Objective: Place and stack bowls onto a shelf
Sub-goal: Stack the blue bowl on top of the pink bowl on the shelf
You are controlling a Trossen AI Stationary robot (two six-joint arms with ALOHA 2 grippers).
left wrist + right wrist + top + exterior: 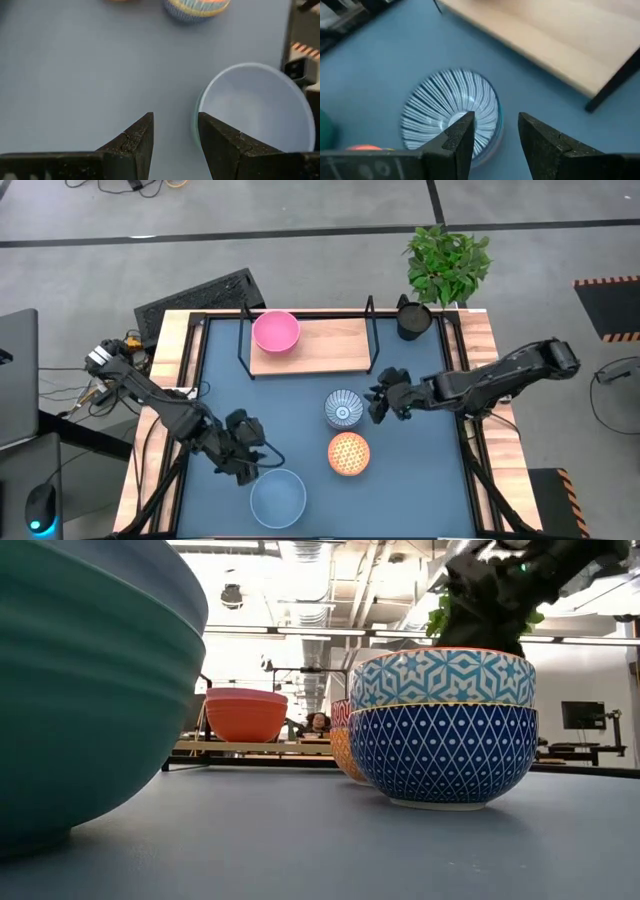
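Your left gripper (250, 463), fingers apart, hangs at the pale blue bowl's (277, 497) far-left rim; right gripper (378, 402), fingers apart, sits beside the patterned bowl's (343, 409) right edge.

Four stacks of bowls (342, 409), one shelf (335, 347), one black cup (413, 319), one plant (447, 262).

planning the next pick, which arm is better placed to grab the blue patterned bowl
Right: the right gripper hovers open just beside the blue patterned bowl, near the shelf. The left gripper is by the pale blue bowl.
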